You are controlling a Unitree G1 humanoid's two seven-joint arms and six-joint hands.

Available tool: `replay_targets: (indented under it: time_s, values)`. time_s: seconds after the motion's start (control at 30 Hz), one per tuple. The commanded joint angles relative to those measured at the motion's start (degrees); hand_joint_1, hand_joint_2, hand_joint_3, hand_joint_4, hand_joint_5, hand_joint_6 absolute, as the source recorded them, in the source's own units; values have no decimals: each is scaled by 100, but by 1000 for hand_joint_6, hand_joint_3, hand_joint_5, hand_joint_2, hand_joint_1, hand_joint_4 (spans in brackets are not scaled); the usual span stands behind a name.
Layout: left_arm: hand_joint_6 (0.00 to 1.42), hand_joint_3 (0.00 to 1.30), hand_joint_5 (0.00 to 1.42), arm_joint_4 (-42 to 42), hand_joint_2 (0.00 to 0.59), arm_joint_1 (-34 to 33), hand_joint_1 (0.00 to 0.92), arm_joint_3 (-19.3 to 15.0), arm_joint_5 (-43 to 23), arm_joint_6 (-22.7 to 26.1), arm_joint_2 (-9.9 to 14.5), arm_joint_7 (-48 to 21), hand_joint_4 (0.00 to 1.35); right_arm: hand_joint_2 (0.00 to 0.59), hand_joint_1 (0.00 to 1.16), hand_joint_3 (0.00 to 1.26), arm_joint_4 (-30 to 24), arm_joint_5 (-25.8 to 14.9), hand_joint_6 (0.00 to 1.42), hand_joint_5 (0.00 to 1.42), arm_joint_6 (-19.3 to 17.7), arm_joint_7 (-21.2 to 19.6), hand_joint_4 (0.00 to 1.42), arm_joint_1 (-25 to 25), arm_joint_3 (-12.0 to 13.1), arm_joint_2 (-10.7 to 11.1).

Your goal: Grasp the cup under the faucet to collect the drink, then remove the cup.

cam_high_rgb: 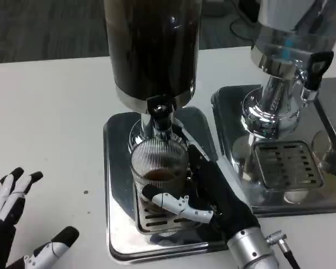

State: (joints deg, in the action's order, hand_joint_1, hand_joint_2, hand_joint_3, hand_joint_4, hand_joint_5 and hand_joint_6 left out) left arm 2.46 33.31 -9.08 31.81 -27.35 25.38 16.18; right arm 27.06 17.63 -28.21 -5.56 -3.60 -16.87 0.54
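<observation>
Ribbed clear cup (158, 168), likely rigid, slippery, partly filled: right hand (213, 196) fingers (176, 203) closing around it mid-wall; left hand (17, 224) spread, empty.

Cup (158, 168) under faucet (160, 112) on drip tray (120, 185); 2nd dispenser (280, 95) to right.

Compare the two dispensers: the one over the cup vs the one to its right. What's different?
The dark dispenser holds dark liquid; the right dispenser looks clear with a bluish tint. The dark dispenser has the ribbed glass cup under its faucet, with the right hand closing around it; the right dispenser's drip grate is bare. Both stand on shiny metal trays on the white table.
</observation>
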Motion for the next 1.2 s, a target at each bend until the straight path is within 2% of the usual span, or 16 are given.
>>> replay_targets:
  time_s: [0.03,0.1,0.2,0.3,0.4,0.5,0.87,1.0,1.13,1.2]
  values:
    - [0,136,0,96,131,58,0,-104,-55,18,30,-87,0,159,818,111,40,191,599,382,16,-205,239,69,-38,-31]
    - [0,136,0,102,132,74,0,-119,-59,10,15,-101,0,152,843,137,-26,536,636,408,-23,-416,259,27,-135,74]
    - [0,136,0,110,133,83,0,-113,-38,10,0,-118,0,147,875,166,31,526,731,465,7,-522,293,38,-105,21]
    - [0,137,0,105,137,84,0,-133,-50,27,-31,-108,0,139,904,201,-52,749,796,501,-21,-691,317,45,-182,87]
    - [0,144,0,89,146,105,0,-156,-83,12,-32,-113,0,143,914,218,79,577,842,542,33,-659,344,29,-117,-15]
    - [0,145,0,89,147,136,0,-156,-78,1,-46,-102,0,142,919,232,96,537,900,569,23,-679,360,18,-102,-22]
    - [0,152,0,107,150,163,0,-188,-100,1,-63,-117,0,155,940,264,45,714,1129,701,7,-856,426,6,-197,2]
    - [0,155,0,85,151,159,0,-184,-108,-7,-60,-123,0,149,965,277,-37,921,1211,769,-25,-1039,445,19,-238,22]
    - [0,155,0,71,151,136,0,-165,-109,-7,-56,-136,0,150,971,300,-47,933,1287,812,-7,-1133,478,35,-206,2]
    - [0,156,0,58,151,117,0,-162,-116,-7,-50,-144,0,151,980,308,-19,808,1308,827,-22,-984,491,8,-199,-1]
